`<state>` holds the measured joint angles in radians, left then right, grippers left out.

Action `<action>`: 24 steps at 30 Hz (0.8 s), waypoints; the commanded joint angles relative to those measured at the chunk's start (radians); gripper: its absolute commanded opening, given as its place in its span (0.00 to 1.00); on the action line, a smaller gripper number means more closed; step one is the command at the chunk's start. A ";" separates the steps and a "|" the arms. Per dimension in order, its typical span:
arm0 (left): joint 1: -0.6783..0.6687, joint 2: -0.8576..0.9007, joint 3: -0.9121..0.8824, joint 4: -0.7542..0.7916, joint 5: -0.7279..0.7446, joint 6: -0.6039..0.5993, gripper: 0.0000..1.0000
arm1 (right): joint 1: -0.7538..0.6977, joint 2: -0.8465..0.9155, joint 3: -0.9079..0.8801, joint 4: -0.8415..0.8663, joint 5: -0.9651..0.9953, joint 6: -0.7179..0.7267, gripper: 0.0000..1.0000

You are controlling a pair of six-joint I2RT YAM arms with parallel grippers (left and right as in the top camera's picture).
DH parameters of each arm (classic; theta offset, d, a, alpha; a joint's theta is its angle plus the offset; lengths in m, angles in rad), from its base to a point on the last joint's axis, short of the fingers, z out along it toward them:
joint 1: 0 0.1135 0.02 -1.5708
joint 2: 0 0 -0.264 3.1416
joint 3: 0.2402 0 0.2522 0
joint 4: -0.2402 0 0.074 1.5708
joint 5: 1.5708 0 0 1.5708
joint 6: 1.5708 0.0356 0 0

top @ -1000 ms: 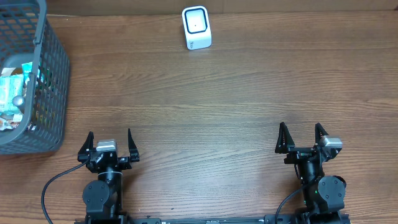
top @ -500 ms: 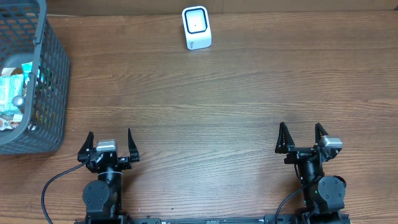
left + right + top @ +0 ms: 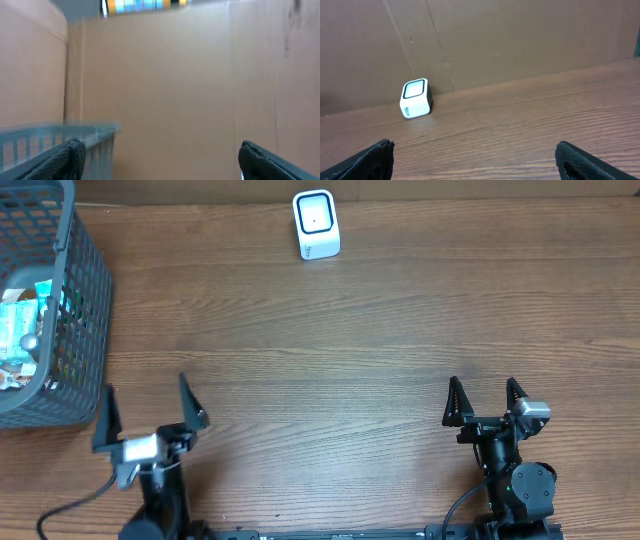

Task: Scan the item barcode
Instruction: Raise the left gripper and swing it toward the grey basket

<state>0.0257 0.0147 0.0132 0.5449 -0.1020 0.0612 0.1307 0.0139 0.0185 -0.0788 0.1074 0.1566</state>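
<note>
Inspecting from overhead, the wooden bench [image 3: 380, 330] carried a grey slatted basket [image 3: 85, 300] at its far left corner, partly cut off by the frame. Several packets [image 3: 18, 330] with green and white wrapping lay inside the basket against its right side; no barcode could be made out on them at this size. A white barcode scanner [image 3: 317, 225] with a dark-rimmed window stood upright at the middle of the far edge, well apart from the basket and from both arms. The left gripper [image 3: 146, 392] was at the near edge, left of centre, just beside the basket's near right corner, turned slightly towards it, jaws spread wide and holding nothing. The right gripper [image 3: 482, 388] sat at the near edge, right of centre, pointing straight at the far edge, jaws likewise spread wide and empty. The left wrist view was blurred: its two dark fingertips [image 3: 65, 160] showed at the lower corners, the basket rim appeared at lower left, and a plain cardboard wall [image 3: 175, 90] filled the rest. The right wrist view was sharp: both of its fingertips [image 3: 370, 160] framed bare bench, with the barcode scanner standing to the left at the foot of the cardboard wall.
</note>
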 commanded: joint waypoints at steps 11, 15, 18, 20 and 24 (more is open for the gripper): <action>-0.004 -0.009 0.325 0.051 0.018 -0.035 1.00 | -0.002 -0.011 -0.011 0.005 -0.005 -0.005 1.00; -0.004 -0.008 0.428 0.051 0.018 -0.035 1.00 | -0.002 -0.011 -0.011 0.005 -0.005 -0.005 1.00; -0.004 -0.008 0.500 0.052 0.018 -0.034 1.00 | -0.002 -0.011 -0.011 0.005 -0.005 -0.005 1.00; -0.004 0.002 0.553 0.062 0.018 -0.034 1.00 | -0.002 -0.011 -0.011 0.005 -0.005 -0.005 1.00; -0.004 0.039 0.652 0.063 0.020 -0.035 0.99 | -0.002 -0.011 -0.011 0.005 -0.005 -0.005 1.00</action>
<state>0.0257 0.0212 0.5930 0.6037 -0.0937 0.0326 0.1307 0.0139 0.0185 -0.0784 0.1074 0.1566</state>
